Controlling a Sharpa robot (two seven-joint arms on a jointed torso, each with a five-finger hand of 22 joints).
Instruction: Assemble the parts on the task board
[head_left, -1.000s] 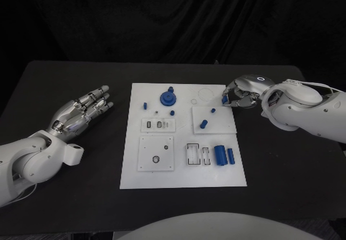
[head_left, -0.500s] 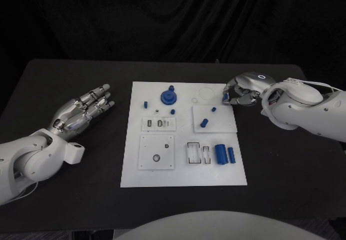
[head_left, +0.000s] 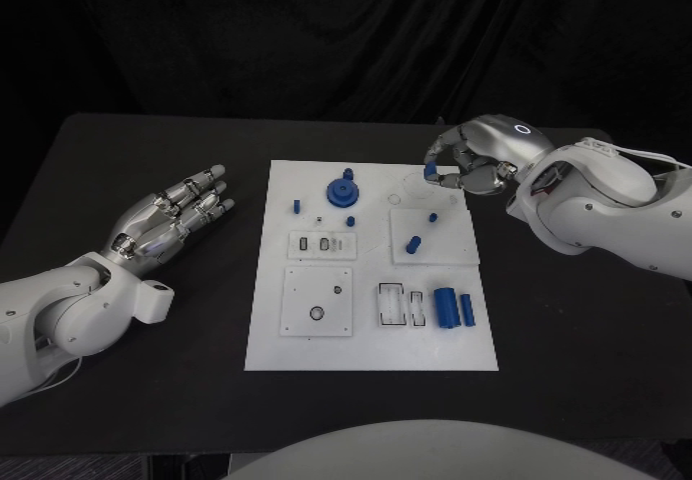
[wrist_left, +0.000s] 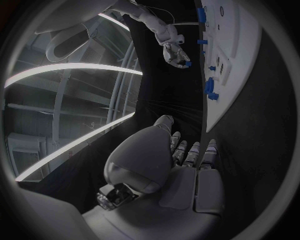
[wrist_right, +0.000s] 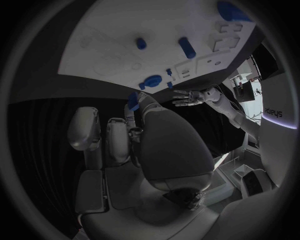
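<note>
Because nothing on my left side is needed yet, I keep my left hand (head_left: 170, 218) open above the table (head_left: 130, 150) beside the task board's (head_left: 372, 350) left edge, fingers straight and a little apart, holding nothing, well clear of the parts.

Nearest me on the board are its recessed holders. Toward the near right corner a row of slots (head_left: 401, 305) carries two blue cylinders (head_left: 454, 307) lying side by side at the right end, while the outlined slots to their left look unfilled. Left of that, a square plate (head_left: 316, 300) has a dark ring and a smaller hole, both seemingly waiting for parts. Farther on, a small block (head_left: 320, 245) has little cut-outs; I cannot tell what sits in them. To its right, a raised white square (head_left: 434, 240) bears a short blue peg (head_left: 413, 243) standing upright and a smaller blue piece (head_left: 434, 216) nearer the far edge.

Toward the far edge a blue gear (head_left: 343, 192) stands on its post, with a small blue pin (head_left: 297, 206) left of it and a faint ring outline (head_left: 414, 187) to its right.

My right hand (head_left: 464, 170) hangs above the far right corner, fingers curled in, pinching a small blue part (head_left: 430, 172) at the fingertips. I judge I am carrying it over toward a seat near that ring outline; the wrist view shows the blue bit (wrist_right: 133, 101) poking past my fingers, so the grip looks shallow and could slip.
</note>
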